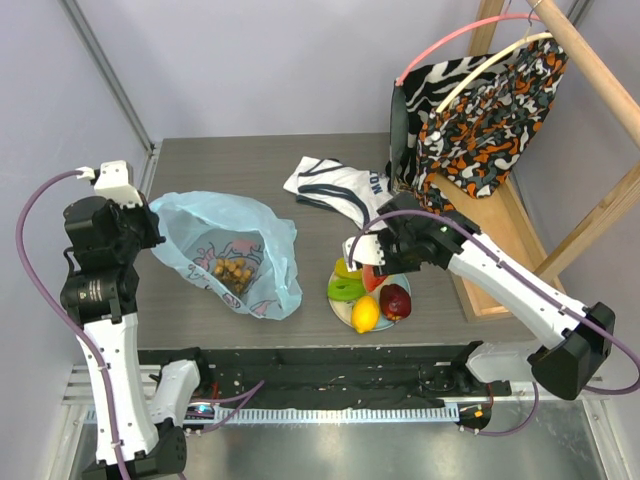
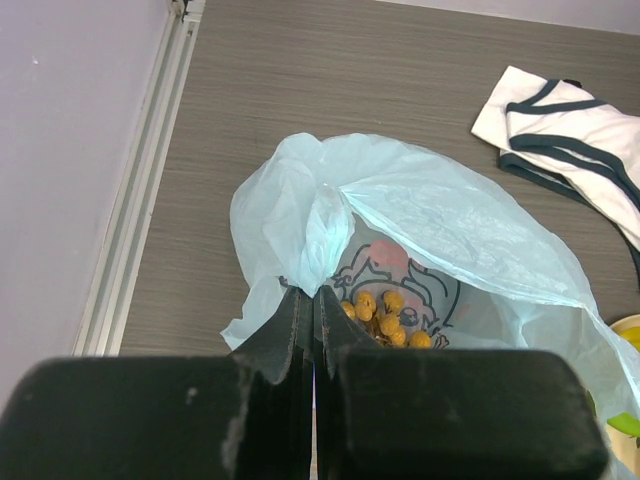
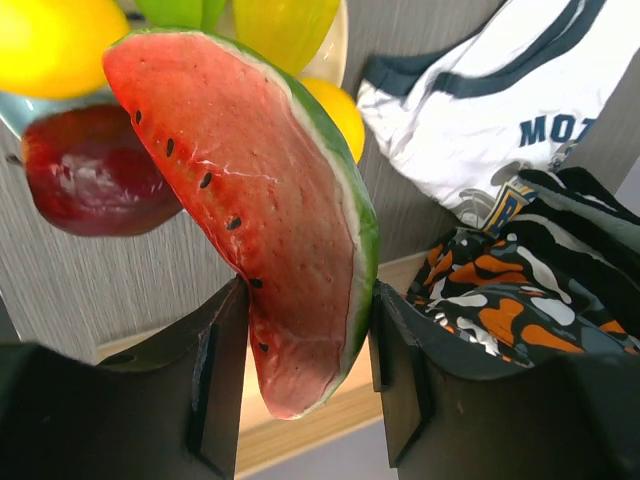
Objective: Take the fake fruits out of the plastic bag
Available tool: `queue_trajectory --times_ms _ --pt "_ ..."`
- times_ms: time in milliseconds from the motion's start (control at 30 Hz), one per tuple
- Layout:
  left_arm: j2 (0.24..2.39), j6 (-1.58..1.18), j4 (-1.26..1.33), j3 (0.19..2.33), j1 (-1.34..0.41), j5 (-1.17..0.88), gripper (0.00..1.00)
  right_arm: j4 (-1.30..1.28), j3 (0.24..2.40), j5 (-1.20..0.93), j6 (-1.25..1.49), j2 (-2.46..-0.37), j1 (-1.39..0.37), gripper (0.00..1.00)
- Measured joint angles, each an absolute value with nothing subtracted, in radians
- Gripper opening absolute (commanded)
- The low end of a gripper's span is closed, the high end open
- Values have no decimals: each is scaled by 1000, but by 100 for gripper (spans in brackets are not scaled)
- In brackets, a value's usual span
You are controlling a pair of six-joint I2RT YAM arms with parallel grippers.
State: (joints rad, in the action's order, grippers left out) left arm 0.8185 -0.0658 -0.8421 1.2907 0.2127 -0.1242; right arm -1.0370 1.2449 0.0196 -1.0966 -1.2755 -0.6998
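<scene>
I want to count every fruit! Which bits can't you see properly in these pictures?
- Grape bunch, left wrist view: lower part hidden behind the left fingers and the plastic bag's folds.
- Plate, top view: the right arm covers its far side, so fruits there can't be counted.
- Lemon, right wrist view: cut off by the edge, blurred.

My right gripper clamps the watermelon slice between both fingers, the red apple and lemon just beyond it on the plate, a white shirt lying nearby on the table.
</scene>
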Motion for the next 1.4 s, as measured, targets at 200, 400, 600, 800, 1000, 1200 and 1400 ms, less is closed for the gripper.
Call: queue_trajectory --times_ms 200,400,600,800,1000,1200,1400 --pt "820 -65 -842 1290 214 -116 0 -1028 1207 104 -1124 -1320 -736 25" --pt "818 -66 -841 1280 215 -113 0 -990 1176 170 -1127 -1347 -780 26" --pt "818 -66 -841 1275 218 -113 0 -963 1110 229 -1126 -1350 -837 34" --pt "818 -67 -841 1275 219 -113 0 -947 1101 271 -1106 -1362 -841 72" --pt "818 -70 -841 1273 220 -117 0 -937 1101 280 -1092 -1361 -841 75" --pt "819 -70 -833 1270 220 -127 0 -940 1101 273 -1092 -1347 -849 75" --pt "819 -71 -826 1262 222 -137 0 -959 1122 250 -1077 -1327 -850 75"
